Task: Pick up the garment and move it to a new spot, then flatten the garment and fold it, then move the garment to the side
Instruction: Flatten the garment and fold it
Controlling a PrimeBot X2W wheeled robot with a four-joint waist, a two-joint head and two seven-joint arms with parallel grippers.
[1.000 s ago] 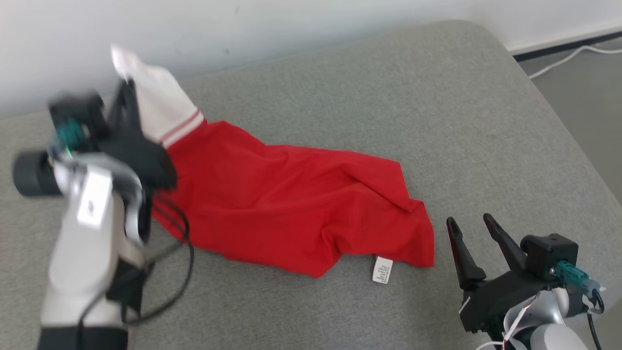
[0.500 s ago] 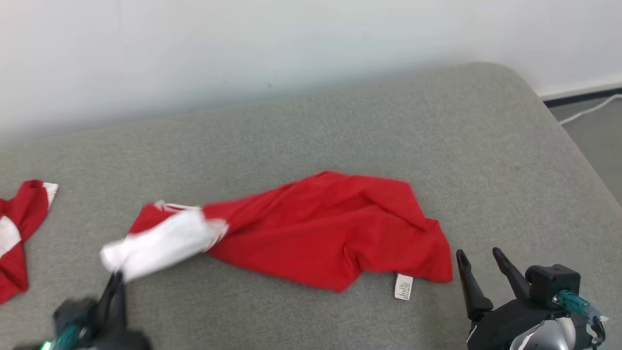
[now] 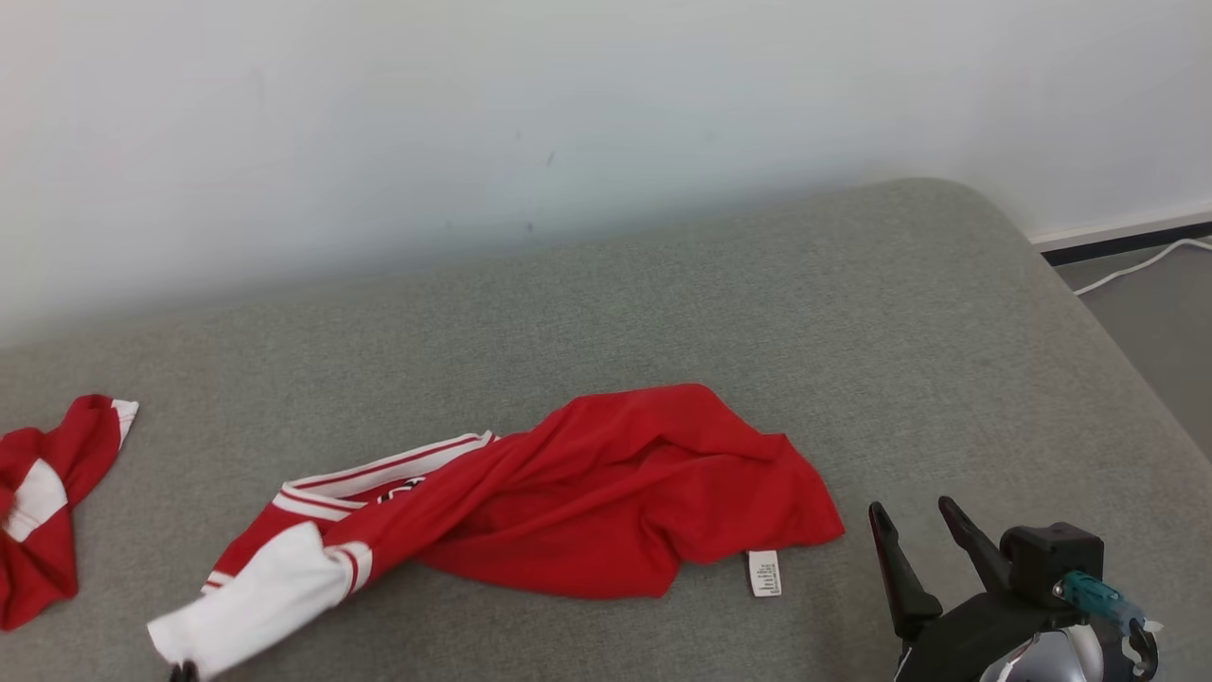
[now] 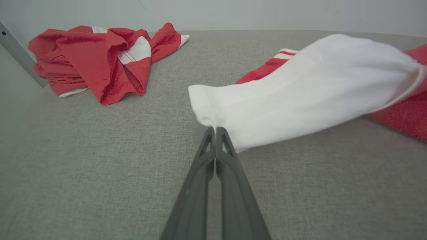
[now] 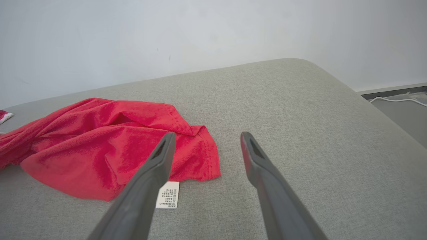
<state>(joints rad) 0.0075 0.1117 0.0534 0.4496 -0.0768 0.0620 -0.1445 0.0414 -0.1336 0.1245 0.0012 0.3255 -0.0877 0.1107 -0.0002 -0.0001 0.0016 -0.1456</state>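
**Red shirt (image 3: 606, 493) pinched by its white sleeve (image 4: 300, 86)**

Left tool (image 4: 215, 131), pressed together on the cuff (image 4: 205, 106), lowers it to lay it down; the shirt lies on the grey cushion (image 3: 852, 332), near middle. Right tool (image 3: 913, 508), spread, waits beside the right hem (image 5: 208, 156), likely for flattening.

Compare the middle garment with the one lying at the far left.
The middle garment lies stretched out, its white sleeve pinched by the shut left gripper; the far-left garment sits bunched in a heap, untouched. Both are red with white trim.
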